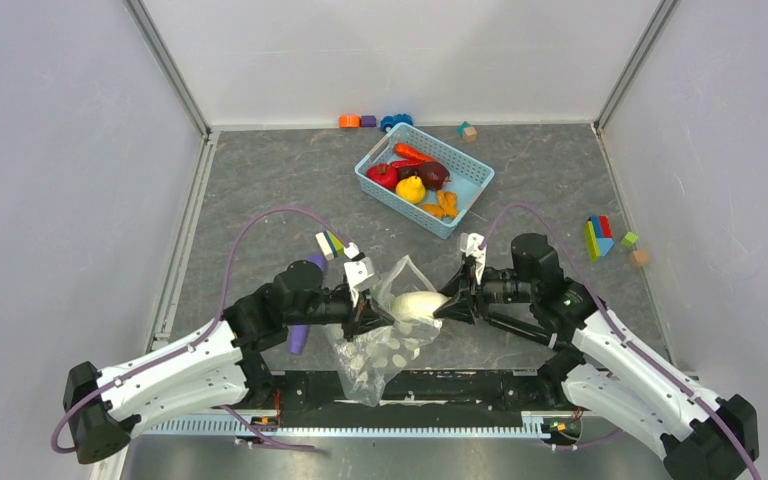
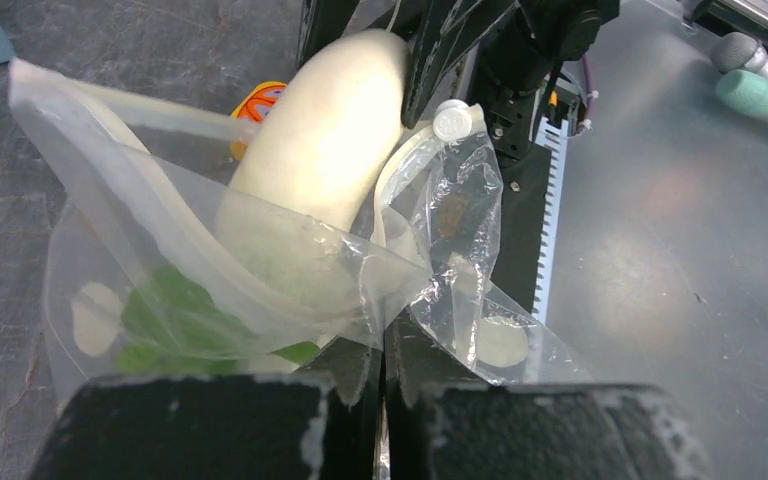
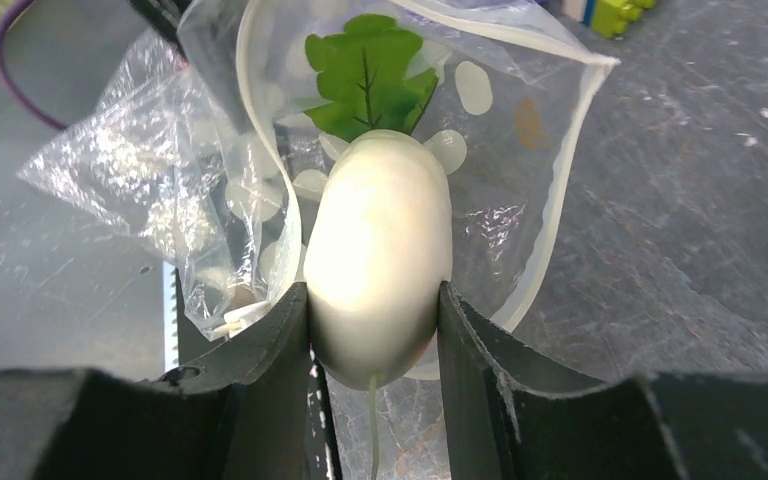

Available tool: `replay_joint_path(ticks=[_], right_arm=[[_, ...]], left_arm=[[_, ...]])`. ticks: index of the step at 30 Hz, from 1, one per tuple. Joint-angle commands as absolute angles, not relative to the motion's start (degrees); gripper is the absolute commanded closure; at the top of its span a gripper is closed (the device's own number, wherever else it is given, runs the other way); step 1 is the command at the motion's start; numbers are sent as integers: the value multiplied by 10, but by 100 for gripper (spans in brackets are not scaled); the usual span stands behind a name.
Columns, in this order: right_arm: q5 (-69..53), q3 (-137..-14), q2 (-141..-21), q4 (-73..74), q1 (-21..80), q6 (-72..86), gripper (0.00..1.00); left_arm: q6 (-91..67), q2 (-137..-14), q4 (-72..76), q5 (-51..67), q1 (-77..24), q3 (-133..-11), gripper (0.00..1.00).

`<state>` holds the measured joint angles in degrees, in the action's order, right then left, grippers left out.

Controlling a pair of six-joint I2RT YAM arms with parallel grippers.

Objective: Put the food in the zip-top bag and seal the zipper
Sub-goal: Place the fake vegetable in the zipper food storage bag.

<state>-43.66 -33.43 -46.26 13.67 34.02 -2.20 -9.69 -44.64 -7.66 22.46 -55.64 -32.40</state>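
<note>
The clear dotted zip-top bag (image 1: 385,350) hangs open between my two grippers near the table's front. My left gripper (image 1: 372,310) is shut on the bag's mouth edge (image 2: 400,300). My right gripper (image 1: 448,303) is shut on a white toy radish (image 3: 380,250), its green leaves (image 3: 365,75) inside the bag mouth. The zipper strip (image 3: 560,200) loops open around the radish. In the left wrist view the radish (image 2: 325,150) pokes into the bag (image 2: 210,270). A red tomato (image 1: 383,176), yellow pepper (image 1: 410,189), maroon ball (image 1: 432,174) and carrot (image 1: 412,153) lie in the basket.
The light-blue basket (image 1: 475,195) stands behind the grippers at centre right. A purple stick (image 1: 300,330) lies by the left arm, with small blocks (image 1: 330,243) beside it. More blocks sit at right (image 1: 600,238) and along the back wall (image 1: 370,121).
</note>
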Motion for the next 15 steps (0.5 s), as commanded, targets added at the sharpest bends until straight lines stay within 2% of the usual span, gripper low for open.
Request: replay_joint_path(ticks=[1,6,11,15], right_arm=[[-537,-307,-464,82,340,-41,100],[-576,-287,-492,5,341,-9,100],[-429,-303,-522,-17,346,23,100],[-358,-301,-533,-34,348,39,100]], left_arm=[[-53,-443,-73,280,-557,-338,98],[-46,-464,-78,306,-558,-348,98],[-50,-491,-78,320,-558,-355,98],[-69,-497,-80,277,-558,-356,95]])
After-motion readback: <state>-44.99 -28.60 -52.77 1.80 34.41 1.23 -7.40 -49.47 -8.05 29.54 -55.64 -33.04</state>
